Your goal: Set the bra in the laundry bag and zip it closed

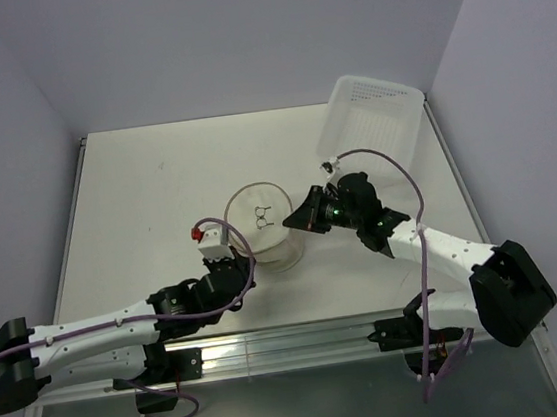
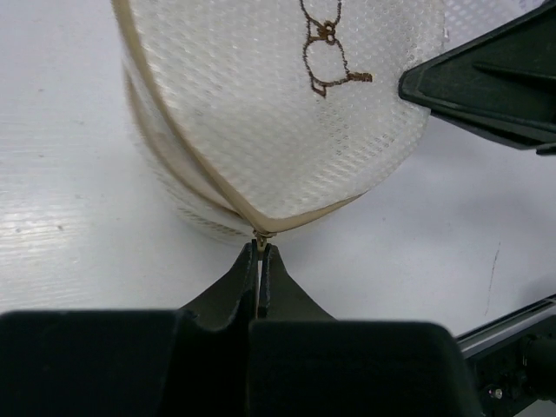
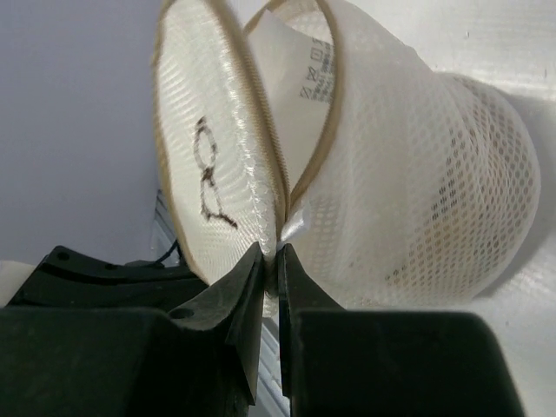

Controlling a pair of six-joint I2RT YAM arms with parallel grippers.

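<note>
Backdrop: pale lilac walls [image 1: 238,32] on three sides.
Desk: white desk [image 1: 145,183], filling the middle of the top view.
Tray: white ribbed tray [image 1: 374,122], upper right corner of the desk.
Laundry bag: whitish mesh laundry bag [image 1: 266,232], centre of the desk between the two arms; circular face with black spectacles mark turned upward; face parted from body along part of the brownish rim.
Right fingers: right fingers [image 3: 248,291] nearly closed, pinching mesh at the bag's right rim.
Left fingers: left fingers [image 2: 243,282] pressed together at the bag's lower left rim.
Zip slider: small zip slider [image 2: 260,234] on the rim seam, touching the left fingertips; whether gripped, unclear.
</note>
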